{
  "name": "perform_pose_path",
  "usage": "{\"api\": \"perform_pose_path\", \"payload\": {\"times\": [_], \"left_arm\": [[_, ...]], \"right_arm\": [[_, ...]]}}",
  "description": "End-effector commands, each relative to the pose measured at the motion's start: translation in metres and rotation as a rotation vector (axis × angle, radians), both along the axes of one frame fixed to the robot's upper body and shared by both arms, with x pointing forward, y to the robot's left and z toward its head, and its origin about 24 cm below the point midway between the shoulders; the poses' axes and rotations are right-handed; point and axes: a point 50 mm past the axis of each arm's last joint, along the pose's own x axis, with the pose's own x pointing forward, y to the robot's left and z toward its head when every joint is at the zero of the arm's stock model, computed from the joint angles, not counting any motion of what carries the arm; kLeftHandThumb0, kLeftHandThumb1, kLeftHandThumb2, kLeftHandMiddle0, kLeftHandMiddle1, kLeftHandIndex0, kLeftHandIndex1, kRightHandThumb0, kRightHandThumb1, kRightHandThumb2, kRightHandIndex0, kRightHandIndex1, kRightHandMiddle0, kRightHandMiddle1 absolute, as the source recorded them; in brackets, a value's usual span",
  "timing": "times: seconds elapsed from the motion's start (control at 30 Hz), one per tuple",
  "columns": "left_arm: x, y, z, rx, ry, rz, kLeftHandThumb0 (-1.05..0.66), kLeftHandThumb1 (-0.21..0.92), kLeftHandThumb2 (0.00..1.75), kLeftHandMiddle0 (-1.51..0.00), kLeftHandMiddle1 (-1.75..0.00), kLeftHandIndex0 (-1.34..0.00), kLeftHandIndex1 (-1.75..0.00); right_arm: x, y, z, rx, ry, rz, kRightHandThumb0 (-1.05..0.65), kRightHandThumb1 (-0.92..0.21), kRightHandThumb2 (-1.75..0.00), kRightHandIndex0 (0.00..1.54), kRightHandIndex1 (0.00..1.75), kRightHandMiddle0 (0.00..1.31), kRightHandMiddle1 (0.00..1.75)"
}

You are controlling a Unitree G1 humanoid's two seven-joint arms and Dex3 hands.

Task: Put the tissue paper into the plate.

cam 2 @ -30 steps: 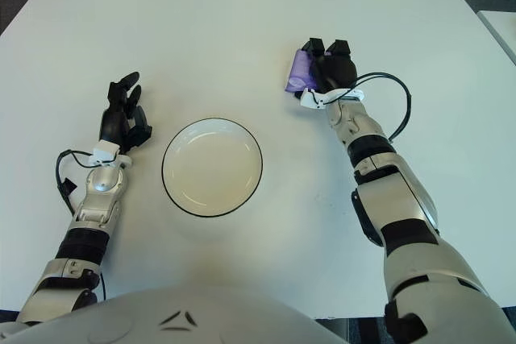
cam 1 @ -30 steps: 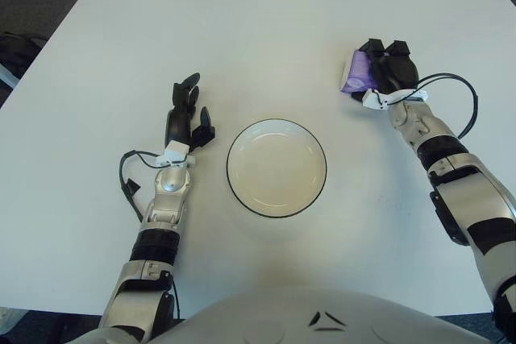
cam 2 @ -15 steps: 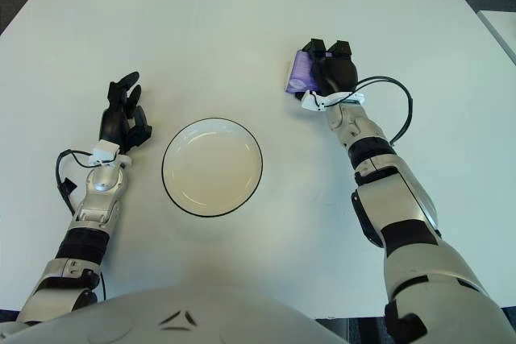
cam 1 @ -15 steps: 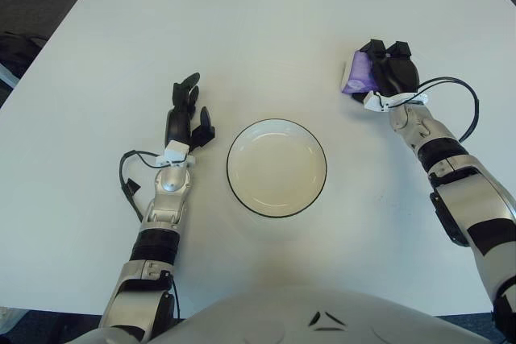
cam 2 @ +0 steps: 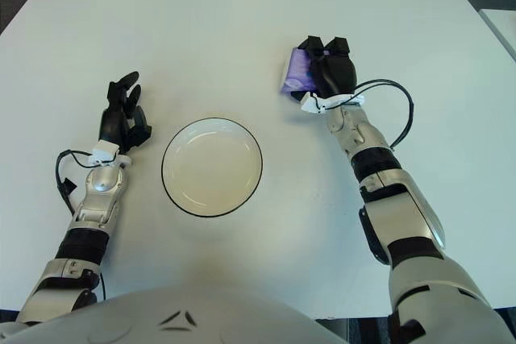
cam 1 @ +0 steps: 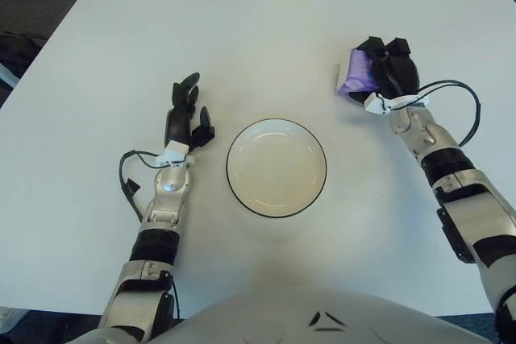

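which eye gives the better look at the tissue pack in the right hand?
Right eye view, marginally: the purple tissue pack sits nearer the picture's middle, its left side clear of the right hand gripping it. The left eye view shows the same pack, likewise half covered by the fingers. The plate holds nothing.

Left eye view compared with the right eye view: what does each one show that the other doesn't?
Only the left eye view shows a dark object off the table's left edge. Only the right eye view shows the table's right edge and a strip of another white surface beyond it. Both show the white table, the plate at its middle, the left hand open just left of the plate, and the right hand closed on the purple tissue, up and to the right of the plate.
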Motion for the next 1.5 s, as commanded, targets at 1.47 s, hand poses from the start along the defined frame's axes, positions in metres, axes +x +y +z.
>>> {"api": "perform_pose_path", "payload": {"times": [1.47], "left_arm": [[-0.030,-0.003,-0.049,-0.042,0.205,0.008,-0.71,0.92,0.85,-0.39,-0.01,0.00,-0.80]], "right_arm": [[-0.097,0.098,0.081,0.599,-0.206,0.490,-0.49,-0.25,-1.40,1.19,1.75,0.66,1.75]]}}
